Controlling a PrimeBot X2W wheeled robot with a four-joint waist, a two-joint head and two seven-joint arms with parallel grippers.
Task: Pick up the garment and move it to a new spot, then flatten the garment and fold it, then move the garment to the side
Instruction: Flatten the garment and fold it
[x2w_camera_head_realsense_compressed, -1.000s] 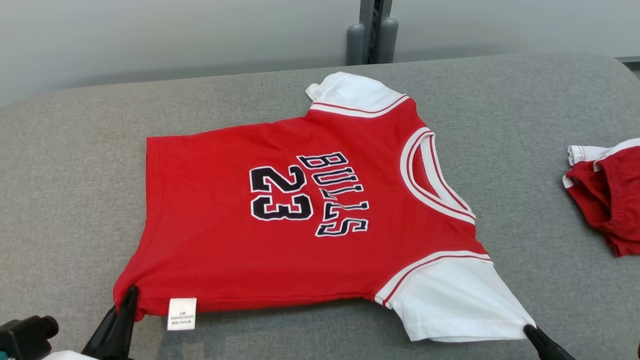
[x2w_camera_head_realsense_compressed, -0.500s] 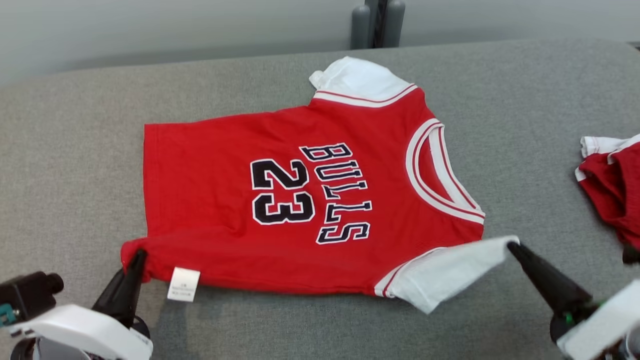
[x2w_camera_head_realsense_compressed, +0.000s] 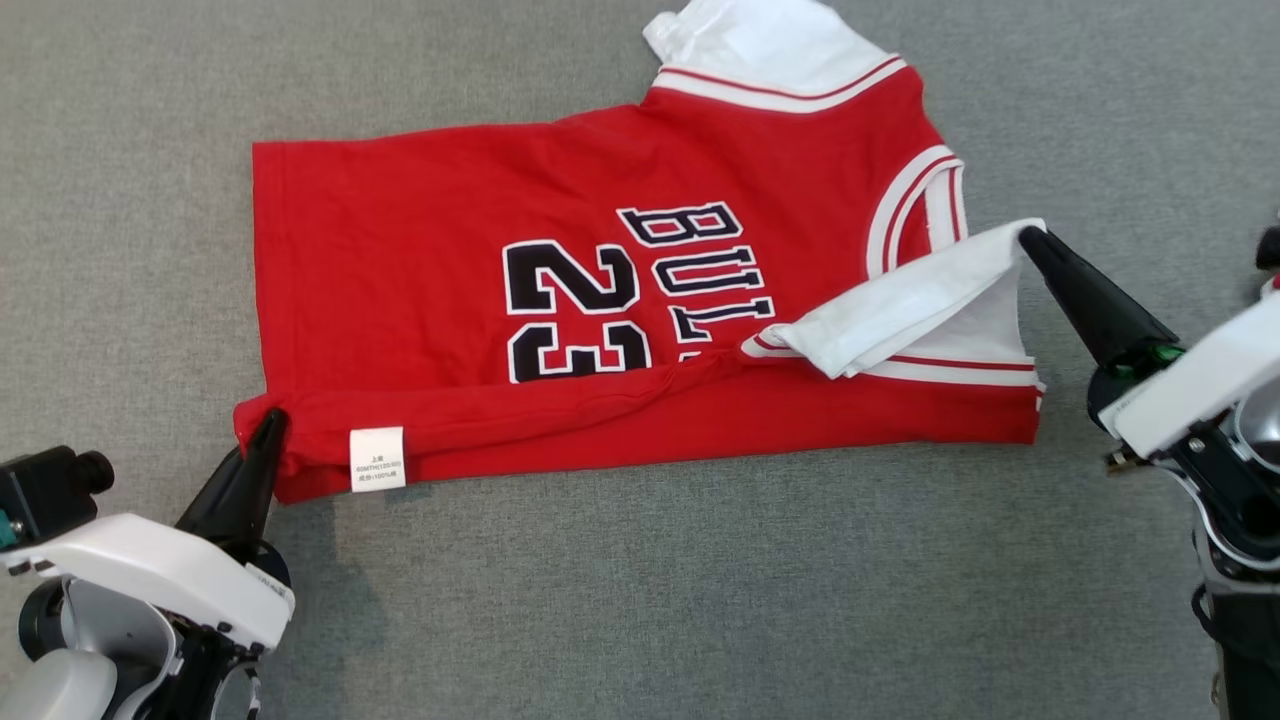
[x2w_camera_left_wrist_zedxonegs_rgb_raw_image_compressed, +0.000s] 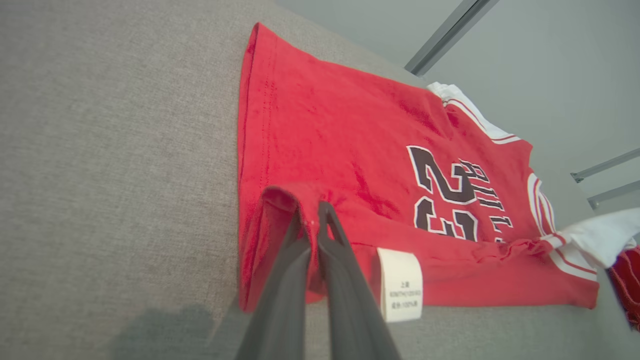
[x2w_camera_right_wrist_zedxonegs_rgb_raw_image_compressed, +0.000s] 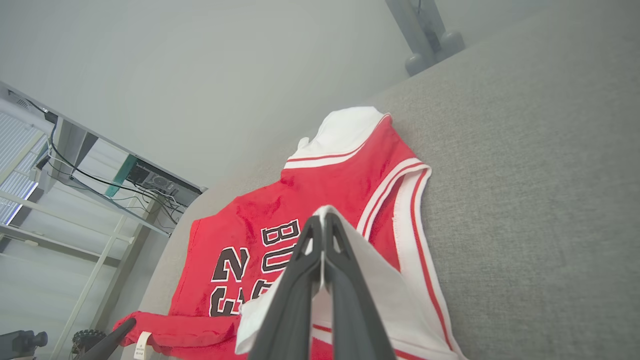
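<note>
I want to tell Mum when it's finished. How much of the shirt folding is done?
Done: the shirt lies spread on the gray pad. In hand: the left gripper pinches the hem corner, the right gripper the white sleeve, near edge rolled over the number. Left: finish folding, move it aside.

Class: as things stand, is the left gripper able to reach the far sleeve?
Probably not: the left gripper is shut on the jersey hem, and the far sleeve lies at the opposite corner.
</note>
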